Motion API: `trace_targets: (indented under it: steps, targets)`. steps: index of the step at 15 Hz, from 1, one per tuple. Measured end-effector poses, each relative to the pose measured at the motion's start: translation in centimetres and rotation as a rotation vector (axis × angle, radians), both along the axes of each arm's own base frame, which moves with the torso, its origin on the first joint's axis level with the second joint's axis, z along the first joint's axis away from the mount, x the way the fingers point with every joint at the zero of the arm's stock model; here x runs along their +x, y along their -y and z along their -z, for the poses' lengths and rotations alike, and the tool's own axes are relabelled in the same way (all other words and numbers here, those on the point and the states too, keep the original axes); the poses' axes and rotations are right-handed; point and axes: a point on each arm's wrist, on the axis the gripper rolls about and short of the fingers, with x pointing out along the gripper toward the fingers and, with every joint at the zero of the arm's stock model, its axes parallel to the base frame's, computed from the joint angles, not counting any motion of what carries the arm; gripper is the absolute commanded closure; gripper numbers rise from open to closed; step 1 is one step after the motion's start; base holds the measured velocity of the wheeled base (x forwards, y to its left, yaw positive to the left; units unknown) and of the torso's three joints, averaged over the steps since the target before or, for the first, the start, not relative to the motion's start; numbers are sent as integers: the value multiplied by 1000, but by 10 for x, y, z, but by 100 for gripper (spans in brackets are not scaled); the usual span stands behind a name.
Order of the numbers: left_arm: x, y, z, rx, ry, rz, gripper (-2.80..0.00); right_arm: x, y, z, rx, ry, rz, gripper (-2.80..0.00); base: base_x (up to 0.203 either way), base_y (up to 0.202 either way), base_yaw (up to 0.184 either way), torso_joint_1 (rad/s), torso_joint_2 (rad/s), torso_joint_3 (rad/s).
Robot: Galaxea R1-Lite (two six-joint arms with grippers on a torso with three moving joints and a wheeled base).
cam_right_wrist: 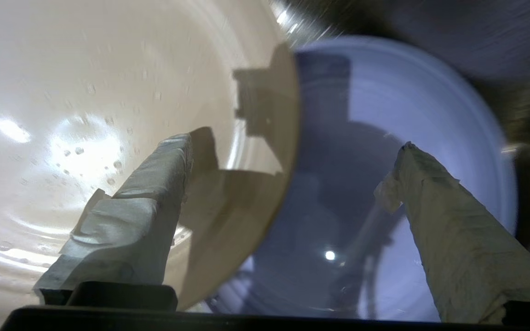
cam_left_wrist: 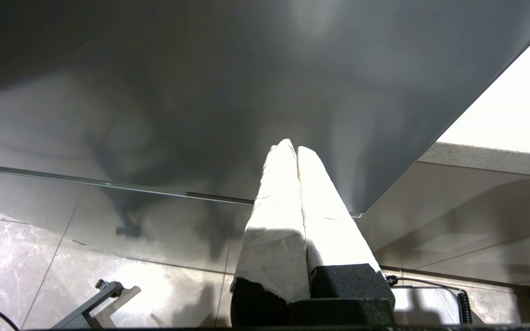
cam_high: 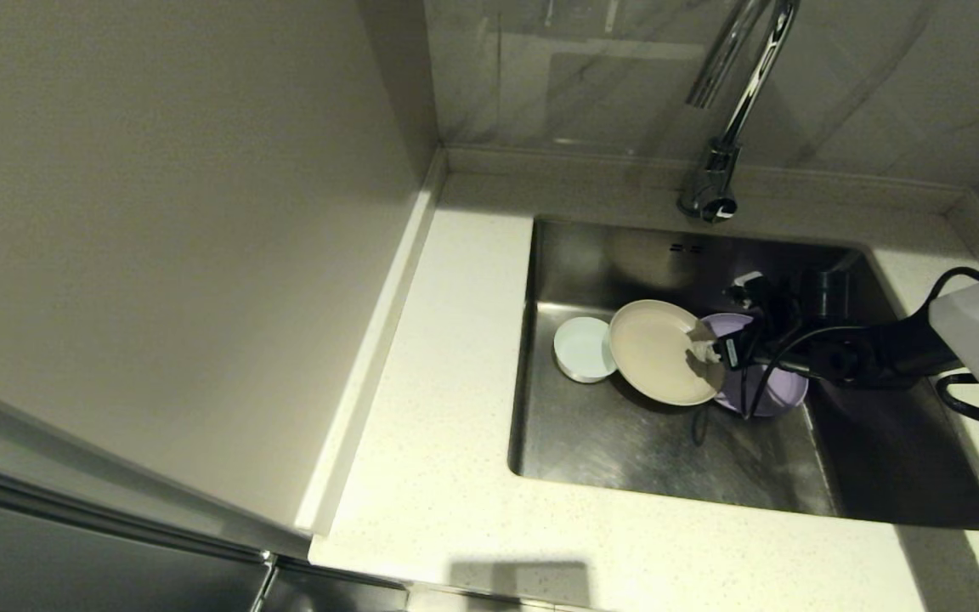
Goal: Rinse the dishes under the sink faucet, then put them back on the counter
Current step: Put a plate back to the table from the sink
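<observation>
In the middle of the sink (cam_high: 625, 442), the right gripper (cam_high: 706, 350) spreads wide around the cream plate (cam_high: 655, 353) rim; it could slip.

Right arm (cam_high: 880, 353): black links, white shell at its upper part, black cables looped alongside. Right gripper (cam_right_wrist: 292, 184): black base, two long tapered fingers (cam_right_wrist: 141, 220) wrapped in off-white tape, creased. Left gripper (cam_left_wrist: 296, 149): same taped fingers on black foam-textured mounts; coiled black cable nearby.
</observation>
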Motion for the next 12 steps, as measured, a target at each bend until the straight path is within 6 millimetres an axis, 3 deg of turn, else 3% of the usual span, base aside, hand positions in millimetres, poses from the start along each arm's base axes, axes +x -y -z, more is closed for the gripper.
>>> trace_targets:
  steps: [6, 12]
  targets:
    - [0, 0, 0, 0, 0, 0, 0, -19, 0, -20, 35, 0, 40, -280, 0, 0, 0, 0, 0, 0]
    - [0, 0, 0, 0, 0, 0, 0, -2, 2, -23, 41, -68, 96, -280, 0, 0, 0, 0, 0, 0]
